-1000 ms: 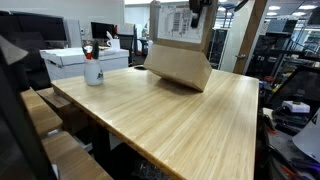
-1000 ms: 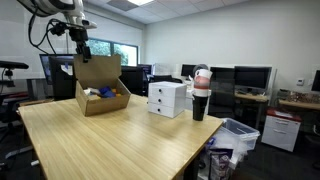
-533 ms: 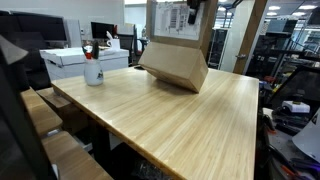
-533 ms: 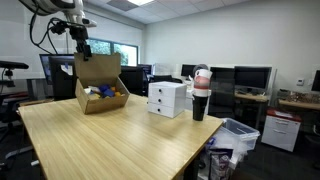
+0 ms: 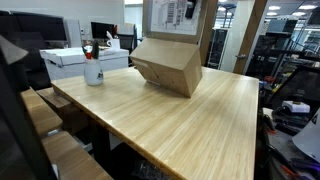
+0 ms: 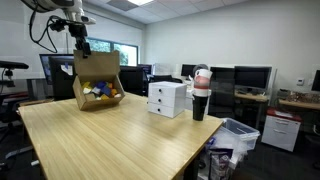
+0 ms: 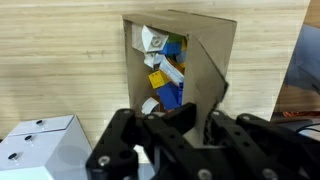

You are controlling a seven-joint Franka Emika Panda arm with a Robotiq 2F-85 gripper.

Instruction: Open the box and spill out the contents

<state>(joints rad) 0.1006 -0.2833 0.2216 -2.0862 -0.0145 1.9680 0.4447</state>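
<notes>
An open cardboard box [image 5: 168,62] is tilted up on one edge on the wooden table; it also shows in an exterior view [image 6: 96,82] and the wrist view [image 7: 215,55]. Blue, yellow and white pieces [image 7: 165,70] lie inside it and show through its opening [image 6: 101,90]. My gripper [image 7: 196,128] is shut on the box's raised flap [image 6: 85,50] and holds it from above [image 5: 192,8].
A white drawer unit [image 6: 166,98] and a dark cup with stacked items [image 6: 200,95] stand on the table [image 6: 110,140]. The same drawer unit [image 5: 75,60] and cup [image 5: 93,68] show at the table's far side. Desks, monitors and chairs surround it.
The box has tipped further over, its bottom lifting higher off the table as the gripper pulls the flap; the pieces inside have slid toward the opening.
</notes>
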